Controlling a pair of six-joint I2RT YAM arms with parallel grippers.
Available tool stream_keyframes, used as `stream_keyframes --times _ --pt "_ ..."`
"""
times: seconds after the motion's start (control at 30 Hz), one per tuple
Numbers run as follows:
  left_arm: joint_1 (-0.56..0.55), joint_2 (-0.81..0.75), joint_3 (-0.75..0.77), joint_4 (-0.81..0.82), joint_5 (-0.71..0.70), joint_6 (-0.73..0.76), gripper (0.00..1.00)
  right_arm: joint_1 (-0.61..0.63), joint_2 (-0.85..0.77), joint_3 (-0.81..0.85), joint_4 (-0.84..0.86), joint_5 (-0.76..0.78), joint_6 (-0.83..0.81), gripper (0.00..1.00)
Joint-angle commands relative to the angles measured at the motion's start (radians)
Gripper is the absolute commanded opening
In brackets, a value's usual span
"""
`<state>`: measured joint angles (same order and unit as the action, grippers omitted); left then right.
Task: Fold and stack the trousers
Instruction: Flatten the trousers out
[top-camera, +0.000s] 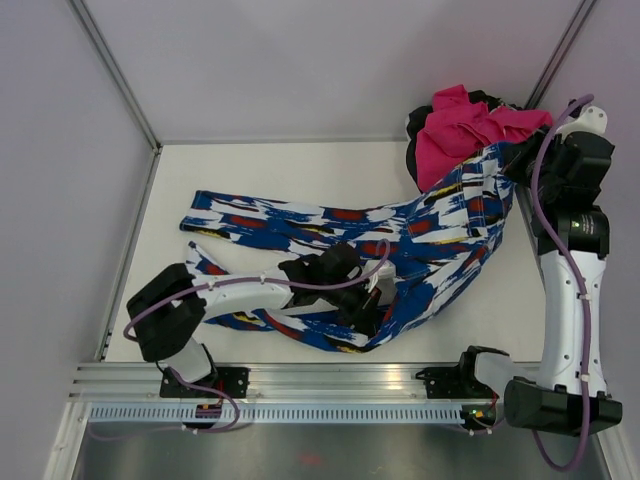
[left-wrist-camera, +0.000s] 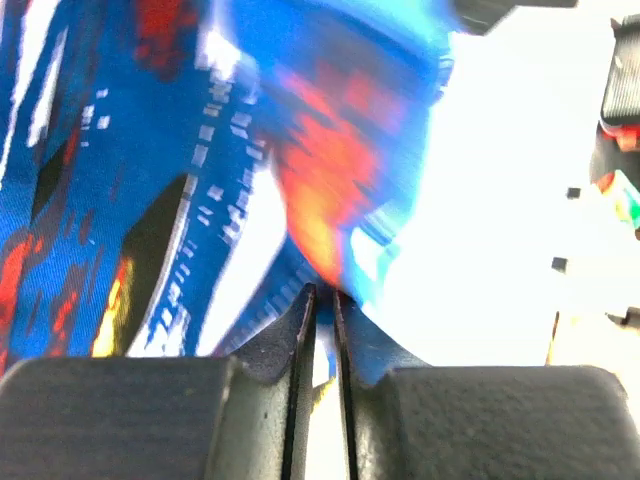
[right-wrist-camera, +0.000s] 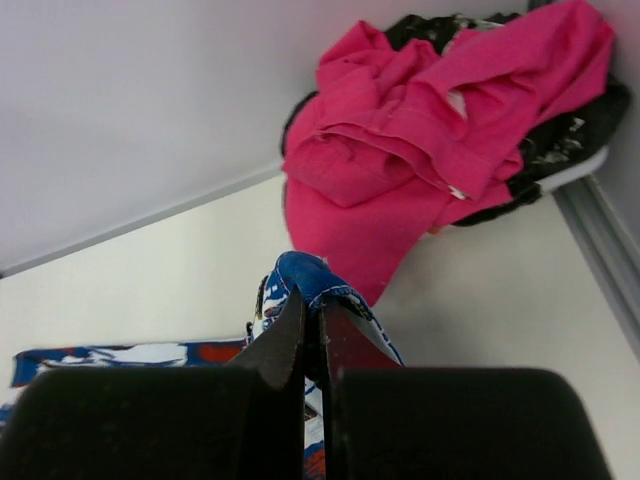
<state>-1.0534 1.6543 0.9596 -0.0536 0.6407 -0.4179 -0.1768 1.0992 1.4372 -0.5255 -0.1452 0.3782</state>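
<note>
Bright, even light; left wrist view shows the trousers (left-wrist-camera: 200, 200) blurred, table (left-wrist-camera: 500, 180) glared white.

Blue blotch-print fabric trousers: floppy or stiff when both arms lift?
Likely floppy: the blue blotch-print fabric trousers lie creased and bunch at the right gripper. Probably sag between grips; the left gripper pinches a thin fold. They may drag on the white table.

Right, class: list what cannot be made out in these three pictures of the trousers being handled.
- Top view: the trousers at the waist corner, behind the right arm.
- Left wrist view: their print, blurred.
- Right wrist view: the dark garment, mostly under the pink garment; the right pincer blocks the trouser legs.
</note>
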Motion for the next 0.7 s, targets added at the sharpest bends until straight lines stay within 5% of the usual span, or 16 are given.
stream_keyframes --times 0.0,0.3,0.47,0.67 --pt "0.009 -0.082 0.028 -0.124 0.099 0.161 0.18 -0.003 0.036 -0.004 0.024 0.191 -0.082 0.00" --pt "0.240 -0.100 0.120 -0.218 -0.111 0.012 0.24 -0.001 0.137 -0.306 0.290 0.052 -0.062 0.00" --pt "0.136 -0.151 0.192 -0.247 -0.361 0.001 0.34 -0.001 0.243 -0.368 0.473 0.056 -0.024 0.00" --pt "0.095 -0.154 0.176 -0.212 -0.484 -0.119 0.39 -0.003 0.329 -0.362 0.582 0.180 -0.064 0.00"
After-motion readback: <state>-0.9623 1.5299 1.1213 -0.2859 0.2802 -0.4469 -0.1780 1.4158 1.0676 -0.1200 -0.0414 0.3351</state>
